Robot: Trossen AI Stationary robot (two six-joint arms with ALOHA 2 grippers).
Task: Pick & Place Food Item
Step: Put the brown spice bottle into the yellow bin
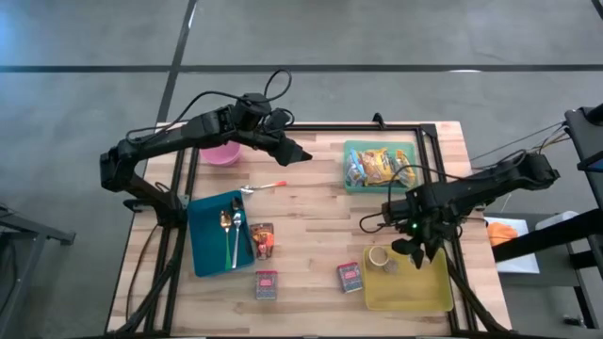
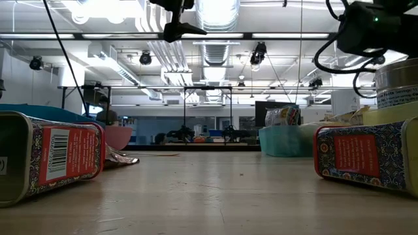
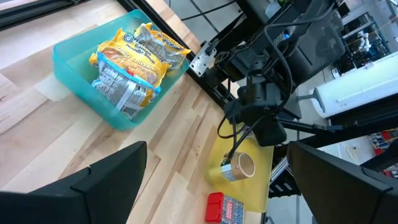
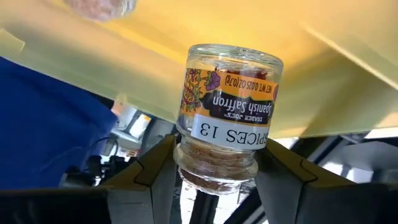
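A small glass spice jar (image 4: 227,106) with a saffron label sits between the fingers of my right gripper (image 4: 214,180), which is shut on it. That gripper (image 1: 419,250) hangs over the far part of the yellow tray (image 1: 407,294) at the table's near right. A round can (image 1: 379,256) stands in the tray beside it. My left gripper (image 1: 300,153) is open with nothing in it, held high over the far middle of the table; its two fingers (image 3: 93,186) frame the left wrist view. My right gripper pinches the jar's narrow brown end (image 4: 214,168) between its two fingers (image 4: 152,177), one on each side. The jar's wide glass body sticks out beyond the fingertips toward the yellow tray. Whether the jar touches the tray, I cannot tell.
A teal bin (image 1: 350,179) of noodle packets stands far right. A blue tray (image 1: 207,245) with spoons lies at the left, a pink bowl (image 1: 221,153) beyond it. Two red tins (image 1: 267,284) (image 1: 350,277), a snack packet (image 1: 263,240) and an orange-handled fork (image 1: 267,186) lie on the wood.
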